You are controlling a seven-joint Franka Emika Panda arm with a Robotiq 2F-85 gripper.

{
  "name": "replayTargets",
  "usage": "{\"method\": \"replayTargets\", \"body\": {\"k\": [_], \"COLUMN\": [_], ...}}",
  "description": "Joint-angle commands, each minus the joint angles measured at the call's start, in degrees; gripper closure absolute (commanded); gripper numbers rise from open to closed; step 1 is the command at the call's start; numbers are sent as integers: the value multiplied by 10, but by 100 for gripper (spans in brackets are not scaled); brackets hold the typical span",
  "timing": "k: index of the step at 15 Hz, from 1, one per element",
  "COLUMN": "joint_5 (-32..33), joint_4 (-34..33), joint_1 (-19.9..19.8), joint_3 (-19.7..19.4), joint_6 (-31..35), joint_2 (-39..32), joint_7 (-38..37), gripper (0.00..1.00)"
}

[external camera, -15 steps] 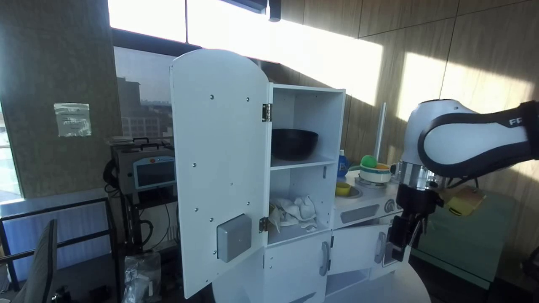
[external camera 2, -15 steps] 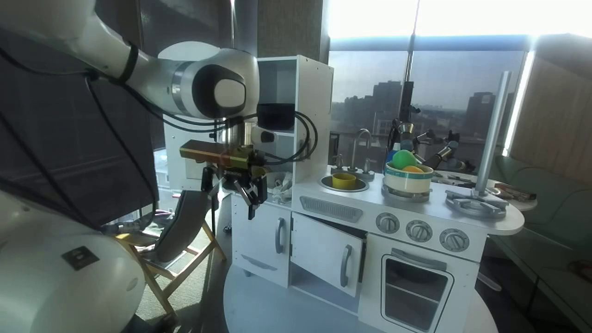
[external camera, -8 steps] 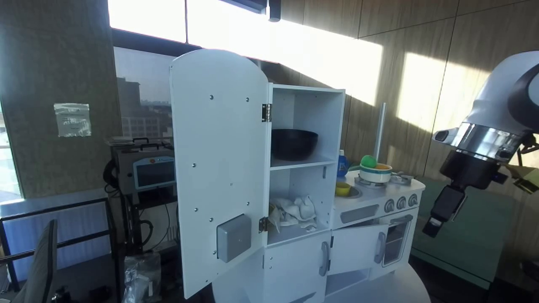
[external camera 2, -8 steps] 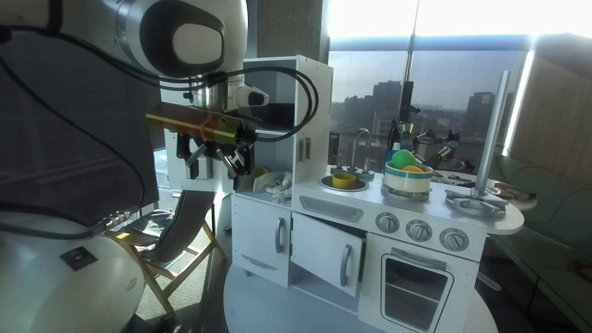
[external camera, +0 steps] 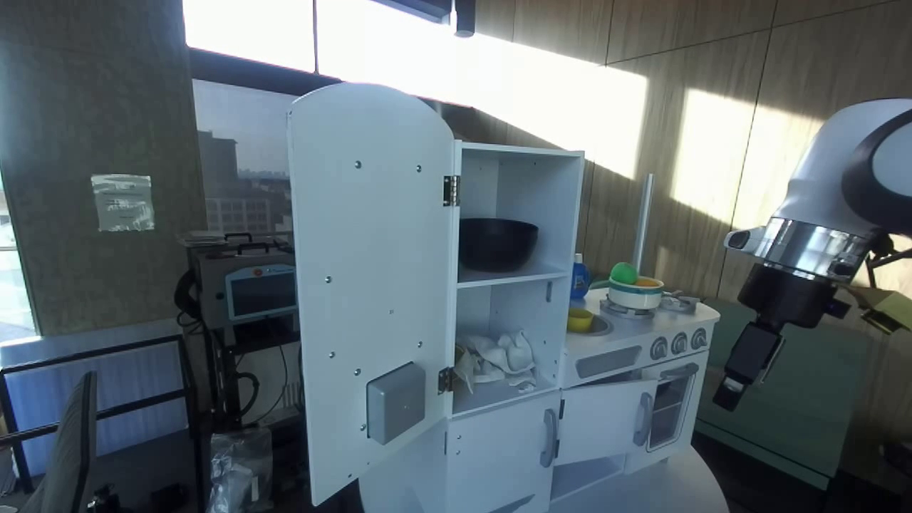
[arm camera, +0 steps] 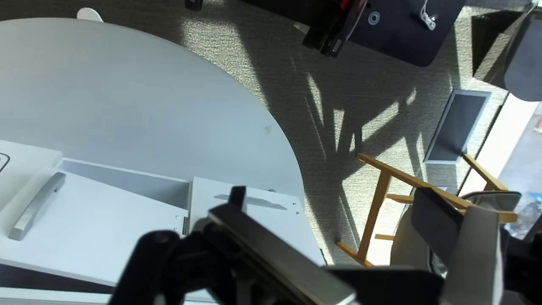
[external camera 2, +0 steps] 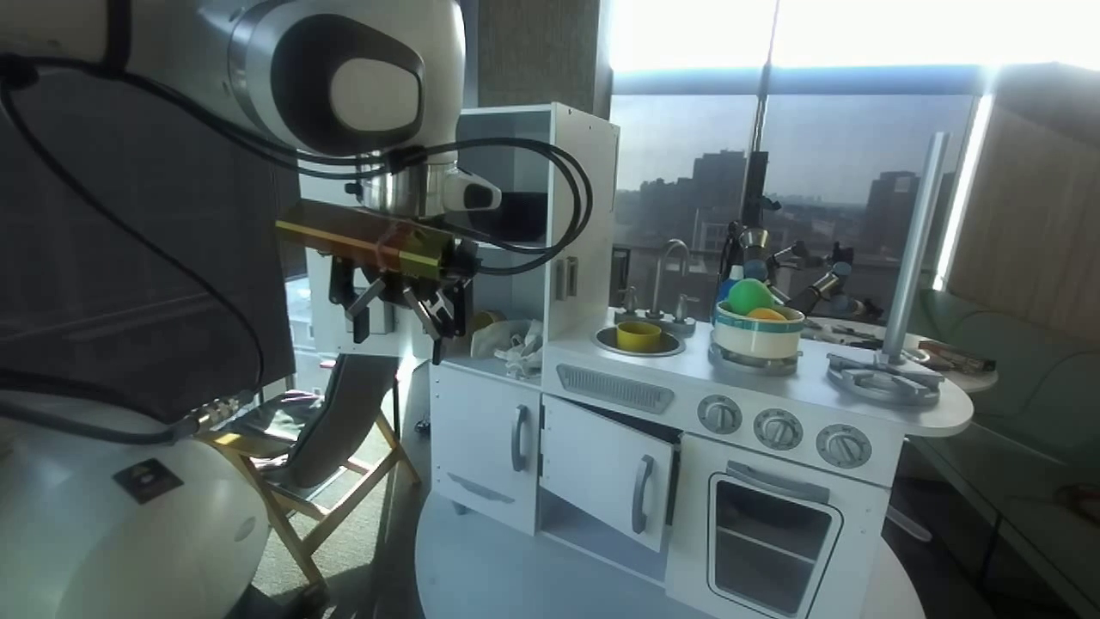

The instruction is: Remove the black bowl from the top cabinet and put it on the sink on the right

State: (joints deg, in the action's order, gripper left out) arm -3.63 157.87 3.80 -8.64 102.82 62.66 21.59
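The pincer (external camera 2: 400, 344) points down in front of the cupboard (external camera 2: 587, 189), its fingers (external camera 2: 361, 327) spread wide, with nothing between them. Below it, the wrist view shows the cupboard's lower door (arm camera: 292, 231) and the table (arm camera: 139, 97).

The bowl (external camera: 500, 244) stands upright inside the top compartment (external camera: 541, 185), well apart from the pincer and out of the wrist view. It sits higher than the fingertips in both exterior views, so the coming move, as I judge it, is up and inward: climb to the bowl's height, then reach for the near rim. The bowl is round, so no long axis sets the grip; the edge facing the pincer seems the likeliest place to pinch. Because the fingers aim down and the compartment has a roof, the wrist probably needs to tilt toward the opening.

The tall door (external camera: 370, 285) is swung wide, on the bowl's far side from the pincer in an exterior view, and should not bar the way. Farther out, to the right of the pincer in an exterior view, the sink (external camera 2: 673, 344) holds a yellow cup (external camera 2: 638, 336), which may leave the bowl less room.
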Motion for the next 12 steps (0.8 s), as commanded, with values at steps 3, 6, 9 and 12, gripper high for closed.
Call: {"method": "replayTargets", "body": {"k": [3,6,9,12], "joint_5": [-3,-9,0,-5], "joint_4": [-1,-24,-85,-145], "joint_1": [17,58,77,80], "joint_3": [9,61,91,95], "joint_6": [17,145,266,340], "joint_2": [-23,-98,-180,-227], "joint_7": [-5,-17,-39,-61], "gripper": [0,0,0,0]}}
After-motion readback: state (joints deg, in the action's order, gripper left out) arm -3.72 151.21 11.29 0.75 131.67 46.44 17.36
